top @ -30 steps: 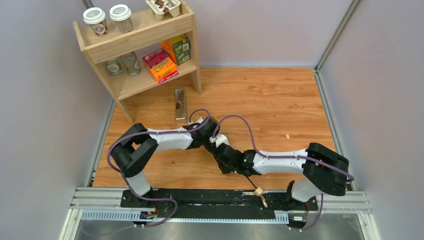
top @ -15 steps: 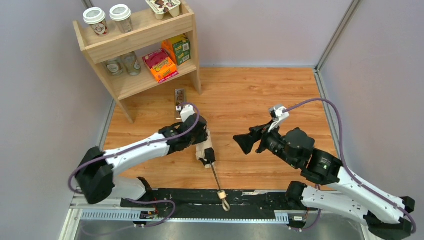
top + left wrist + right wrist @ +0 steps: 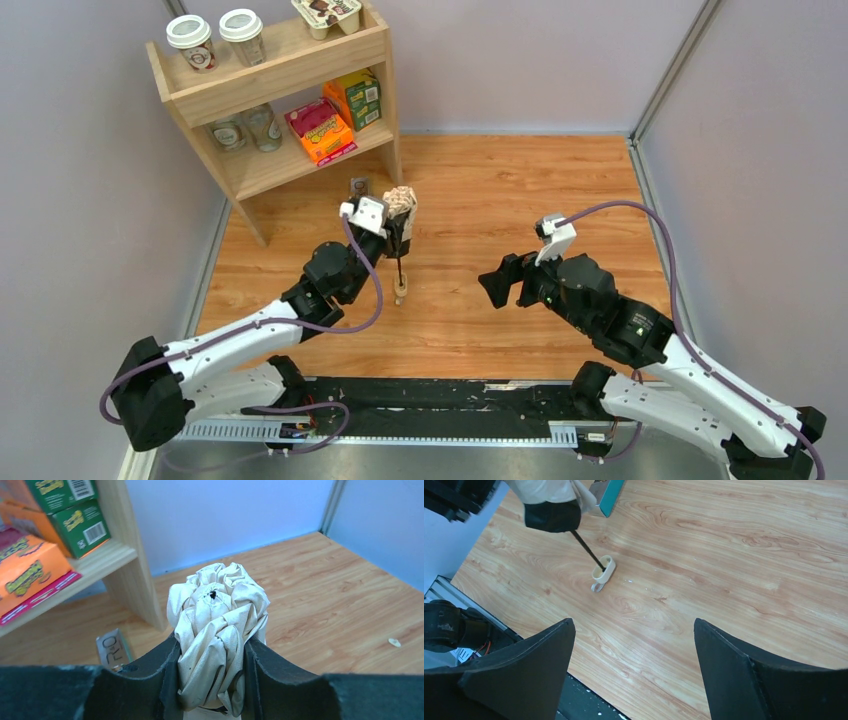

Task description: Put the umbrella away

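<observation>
Near the middle of the counter (image 3: 560,190), the left claw (image 3: 397,232) is clamped on the umbrella (image 3: 402,205), with its fingers (image 3: 150,680) squeezing the bunched beige cloth from both sides. We see the umbrella held upright, cloth end up. Its thin black rod (image 3: 586,547) runs down to the small wooden handle (image 3: 400,293), which sits at 6 o'clock from the claw in the overhead view. We cannot tell whether the handle touches the counter or hangs just above it.

We judge that gripping the cloth keeps the folds bundled and leaves the rod and handle free for the other arm. The right claw (image 3: 500,285) sits at 3 o'clock from the umbrella, well apart, with its jaws spread wide and holding nothing. Its camera looks straight at the handle, so it seems ready to take or push that end. The wooden shelf (image 3: 270,160) stands at 10 o'clock from the umbrella and is probably where it belongs.
</observation>
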### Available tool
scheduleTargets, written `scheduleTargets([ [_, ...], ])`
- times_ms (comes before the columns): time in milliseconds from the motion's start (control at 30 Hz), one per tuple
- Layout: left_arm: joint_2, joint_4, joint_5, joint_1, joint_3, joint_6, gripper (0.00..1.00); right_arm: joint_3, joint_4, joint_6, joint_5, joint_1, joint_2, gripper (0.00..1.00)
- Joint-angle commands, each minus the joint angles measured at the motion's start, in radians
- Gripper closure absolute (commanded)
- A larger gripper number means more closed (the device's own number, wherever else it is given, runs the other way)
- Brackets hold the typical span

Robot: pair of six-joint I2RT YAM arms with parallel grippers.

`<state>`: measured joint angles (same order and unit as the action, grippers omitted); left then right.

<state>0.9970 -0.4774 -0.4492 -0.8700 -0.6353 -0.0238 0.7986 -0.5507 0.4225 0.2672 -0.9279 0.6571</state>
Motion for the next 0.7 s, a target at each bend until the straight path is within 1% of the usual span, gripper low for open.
scheduleTargets([
  [0,0.037,-0.477,0.213,-0.003,0.135,0.188,1.0,-0.015,0.011,-0.014,0.004,0.006,-0.017,0.08],
  [67,0.064,-0.541,0.219,-0.015,0.207,0.148,1.0,-0.025,0.014,-0.01,0.001,0.008,-0.025,0.08],
  [100,0.084,-0.579,0.208,-0.018,0.276,0.118,1.0,-0.032,0.017,-0.008,0.0,0.008,-0.027,0.08],
  [133,0.095,-0.671,0.192,-0.021,0.311,0.093,1.0,-0.035,0.018,-0.008,-0.003,0.009,-0.03,0.08],
  [167,0.123,-0.734,0.149,-0.023,0.391,0.029,1.0,-0.042,0.021,-0.007,-0.006,0.009,-0.033,0.08],
  [200,0.143,-0.826,0.142,-0.024,0.42,-0.008,1.0,-0.05,0.026,-0.007,-0.008,0.009,-0.036,0.08],
  [233,0.17,-0.864,0.142,-0.029,0.471,-0.057,1.0,-0.059,0.034,-0.008,-0.013,0.011,-0.037,0.08],
  [300,0.221,-0.879,0.115,-0.052,0.505,-0.131,1.0,-0.07,0.046,-0.008,-0.016,0.012,-0.034,0.08],
  [333,0.241,-0.888,0.107,-0.075,0.513,-0.143,1.0,-0.076,0.052,-0.01,-0.022,0.014,-0.033,0.08],
  [433,0.357,-0.987,0.064,-0.106,0.558,-0.183,1.0,-0.088,0.072,-0.004,-0.031,0.017,-0.022,0.08],
  [467,0.367,-0.981,0.032,-0.107,0.565,-0.195,1.0,-0.09,0.077,-0.002,-0.037,0.018,-0.021,0.08],
  [500,0.399,-0.986,0.003,-0.107,0.578,-0.256,1.0,-0.091,0.078,0.001,-0.045,0.017,-0.02,0.08],
  [567,0.434,-0.984,-0.026,-0.107,0.585,-0.296,1.0,-0.095,0.078,0.005,-0.048,0.018,-0.027,0.08],
  [633,0.428,-0.965,-0.035,-0.107,0.576,-0.342,1.0,-0.095,0.069,0.007,-0.046,0.018,-0.036,0.07],
  [667,0.411,-0.943,-0.054,-0.107,0.565,-0.402,1.0,-0.093,0.057,0.007,-0.043,0.018,-0.039,0.07],
])
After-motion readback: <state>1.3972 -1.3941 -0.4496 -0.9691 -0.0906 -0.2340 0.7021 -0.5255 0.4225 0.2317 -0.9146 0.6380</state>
